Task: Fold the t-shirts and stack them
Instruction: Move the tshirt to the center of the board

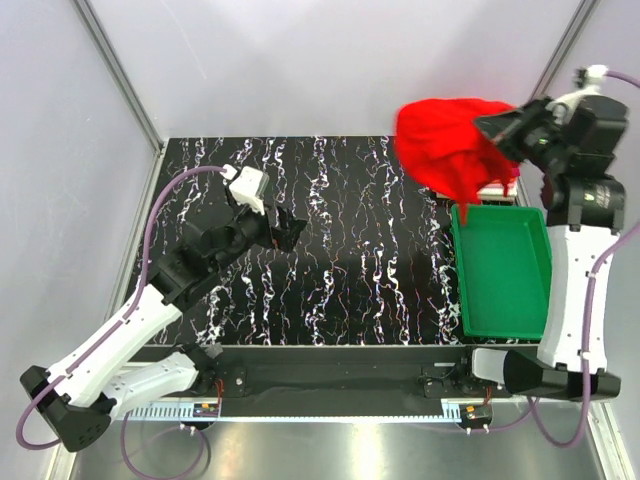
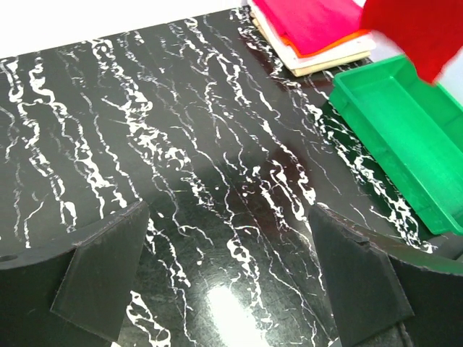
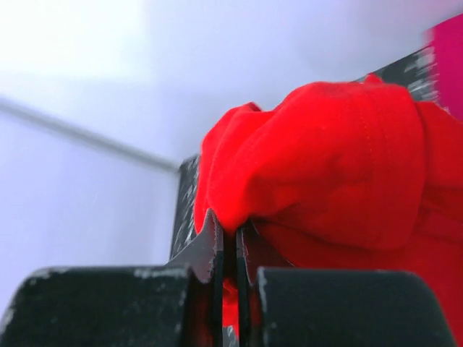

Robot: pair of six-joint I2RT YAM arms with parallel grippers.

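My right gripper [image 1: 497,133] is shut on the bright red t-shirt [image 1: 448,145] and holds it bunched in the air above the table's far right corner and the tray's far end. In the right wrist view the red t-shirt [image 3: 340,166] fills the middle and right of the frame, pinched between the closed fingers of the right gripper [image 3: 231,249]. A stack of folded shirts [image 2: 318,32], magenta on top with orange and white below, lies at the far right; in the top view it is mostly hidden behind the red shirt. My left gripper [image 1: 291,230] is open and empty over the table's left middle [image 2: 228,271].
A green plastic tray [image 1: 503,268] stands at the right side of the black marbled table [image 1: 340,250]; it also shows in the left wrist view [image 2: 405,137]. Grey enclosure walls surround the table.
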